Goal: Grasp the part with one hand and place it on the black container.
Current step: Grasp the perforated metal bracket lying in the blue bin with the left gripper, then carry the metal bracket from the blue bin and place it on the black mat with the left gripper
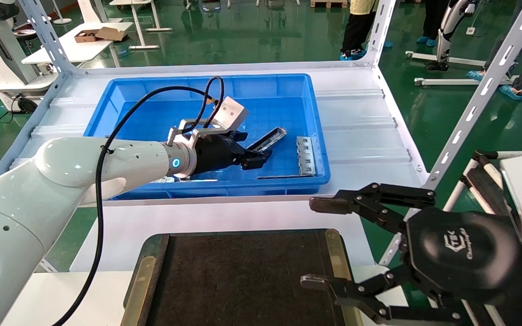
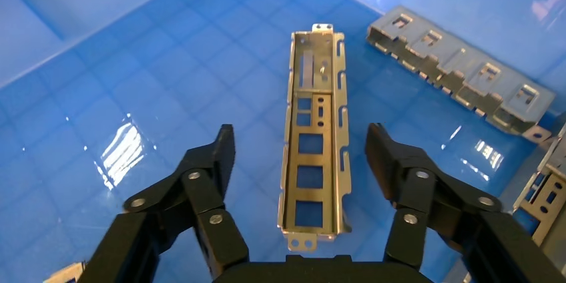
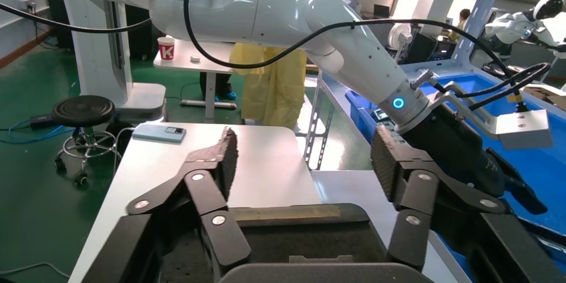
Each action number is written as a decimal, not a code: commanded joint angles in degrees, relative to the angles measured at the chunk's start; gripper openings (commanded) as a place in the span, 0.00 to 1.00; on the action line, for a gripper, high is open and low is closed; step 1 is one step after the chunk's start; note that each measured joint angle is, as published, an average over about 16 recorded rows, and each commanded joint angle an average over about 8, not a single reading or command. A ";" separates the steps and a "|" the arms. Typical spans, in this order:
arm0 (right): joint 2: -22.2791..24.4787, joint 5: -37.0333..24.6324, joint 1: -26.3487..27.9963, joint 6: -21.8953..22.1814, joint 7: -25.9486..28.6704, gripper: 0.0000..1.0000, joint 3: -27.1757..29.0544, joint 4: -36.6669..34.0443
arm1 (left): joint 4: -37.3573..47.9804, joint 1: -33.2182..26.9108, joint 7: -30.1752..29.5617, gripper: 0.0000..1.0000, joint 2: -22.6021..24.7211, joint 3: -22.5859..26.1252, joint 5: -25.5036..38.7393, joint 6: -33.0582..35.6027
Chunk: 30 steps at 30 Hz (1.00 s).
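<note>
Left wrist view: the part (image 2: 315, 129) lies between the left gripper's (image 2: 300, 156) spread fingers, apparently untouched, toward the table's far edge.

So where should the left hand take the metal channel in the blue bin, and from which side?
Grip the part across its two long raised side walls, near mid-length, coming from above. It lies flat, open side up, and the open left hand already straddles it lengthwise, probably needing only to descend.

In the head view, the left gripper (image 1: 254, 159) covers the near end of the part (image 1: 271, 138). The lower picture edge cuts off the black container (image 1: 243, 276). The right gripper (image 1: 320, 244) overlaps the container's right strip.
</note>
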 commanded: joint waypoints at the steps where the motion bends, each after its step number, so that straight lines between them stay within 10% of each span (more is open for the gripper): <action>1: 0.00 0.00 0.00 0.00 0.00 0.00 0.00 0.00 | 0.19 0.09 -0.10 0.00 -0.02 0.65 -0.56 -0.32; 20: 0.01 0.02 0.01 0.01 -0.02 0.00 -0.03 0.00 | 0.99 -0.04 1.87 0.00 -0.36 3.81 -7.75 -0.42; 30: 0.02 0.03 0.01 0.02 -0.02 0.00 -0.05 0.00 | -3.20 -1.92 7.69 0.00 -5.33 -0.26 -15.48 10.16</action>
